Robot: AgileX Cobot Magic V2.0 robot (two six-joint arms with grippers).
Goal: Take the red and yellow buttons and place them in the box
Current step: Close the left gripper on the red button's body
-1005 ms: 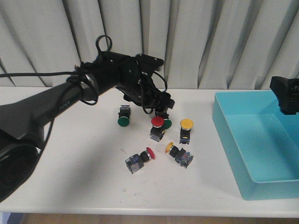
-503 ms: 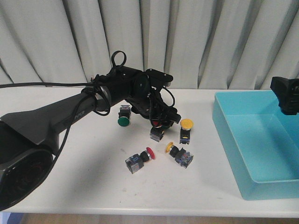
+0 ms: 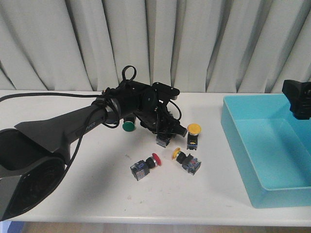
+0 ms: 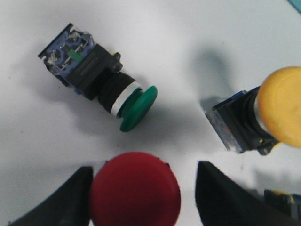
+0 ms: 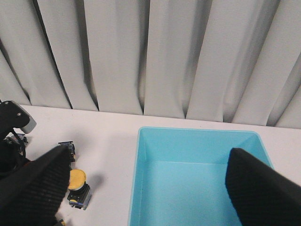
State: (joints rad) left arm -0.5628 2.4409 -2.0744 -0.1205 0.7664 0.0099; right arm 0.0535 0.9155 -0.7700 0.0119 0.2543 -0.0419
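One big thing is seen first: the box (image 3: pixel 265 145), a wide blue tray with low sloping walls, set on the white table (image 3: pixel 73 194) at the robot's right side, with nothing seen inside it. It looks stiff and light, and it does not need to be held at all. The left gripper (image 4: pixel 143 195) has been brought low over the bunch of buttons in the middle of the table, well apart from the box. Its fingers (image 4: pixel 221 197) are spread apart, one on each side of a red button (image 4: pixel 135 194), and it cannot be told whether the cap is touched yet. The right gripper (image 5: pixel 141 188) is held up by the box with its pads wide apart and nothing between them. Each button is judged to be small, hard and light. The round cap is smooth and may slip, so the black blocky body or the neck under the cap is thought to be the better place for a hold. A yellow button (image 4: pixel 263 117) is seen just beside the red one, and a green button (image 4: pixel 101 87) lies on its side near it and should be left alone. Another red button (image 3: pixel 145 166) and another yellow button (image 3: pixel 187 160) lie nearer the table's front edge.
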